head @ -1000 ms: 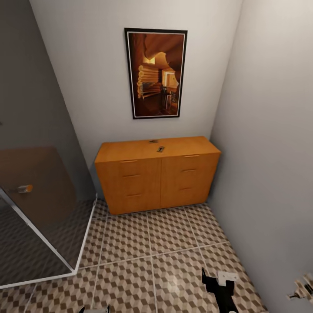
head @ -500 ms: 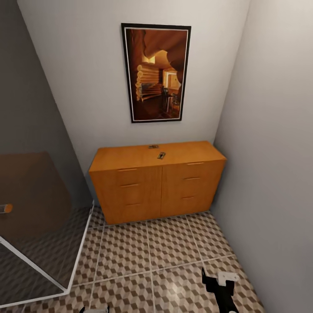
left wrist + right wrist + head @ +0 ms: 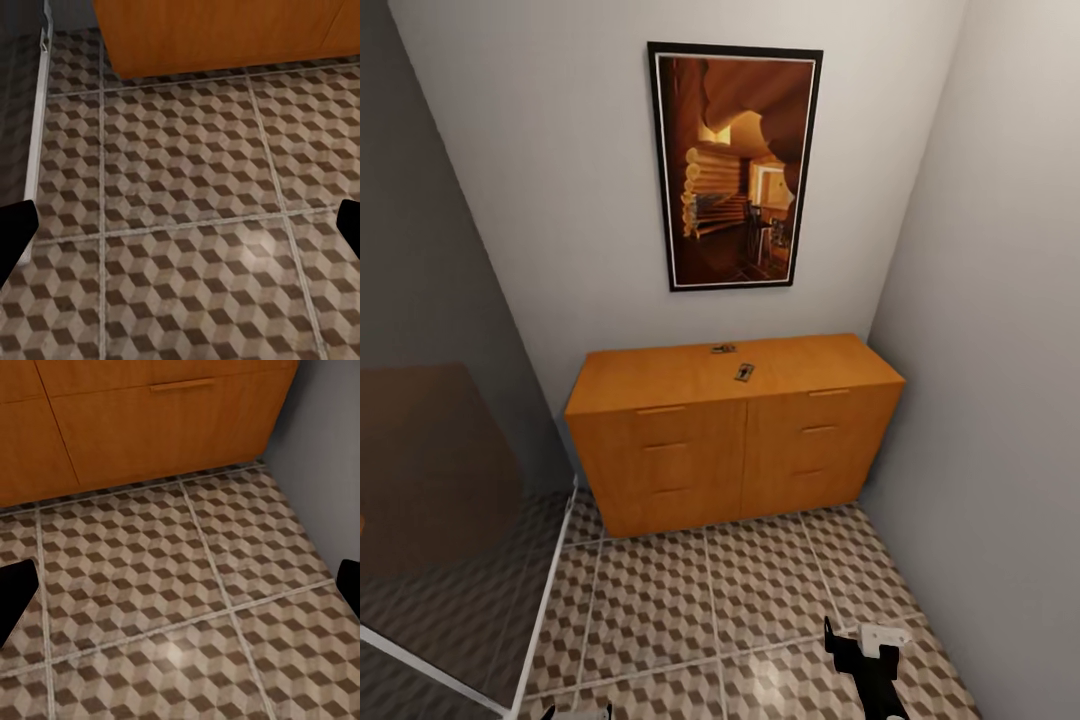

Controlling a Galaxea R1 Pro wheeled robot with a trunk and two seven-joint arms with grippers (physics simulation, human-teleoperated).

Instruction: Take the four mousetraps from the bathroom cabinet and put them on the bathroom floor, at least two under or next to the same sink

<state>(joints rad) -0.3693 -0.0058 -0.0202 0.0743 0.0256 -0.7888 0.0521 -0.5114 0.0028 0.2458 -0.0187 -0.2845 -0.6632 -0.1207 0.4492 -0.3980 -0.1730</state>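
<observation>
Orange-brown cabinet [image 3: 730, 440] below framed picture [image 3: 737, 165], two mousetraps [image 3: 743, 372] apparently atop it, both tools [image 3: 180, 225] [image 3: 180, 589] wide open, empty, over cube-patterned bathroom floor [image 3: 660, 610].

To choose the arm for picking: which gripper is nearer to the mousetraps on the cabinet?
Right, slightly. The right gripper is below the mousetraps, toward the right; the left gripper sits lower, toward the left.

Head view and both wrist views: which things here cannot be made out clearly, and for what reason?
- Two small brown mousetraps on the orange-brown wooden cabinet, head view: too small to show their metal parts.
- The other two mousetraps: uncounted; drawers are closed.
- Left tool, head view: cut off by the bottom edge.
- Left tool fingers, left wrist view: tips only, at the side edges.
</observation>
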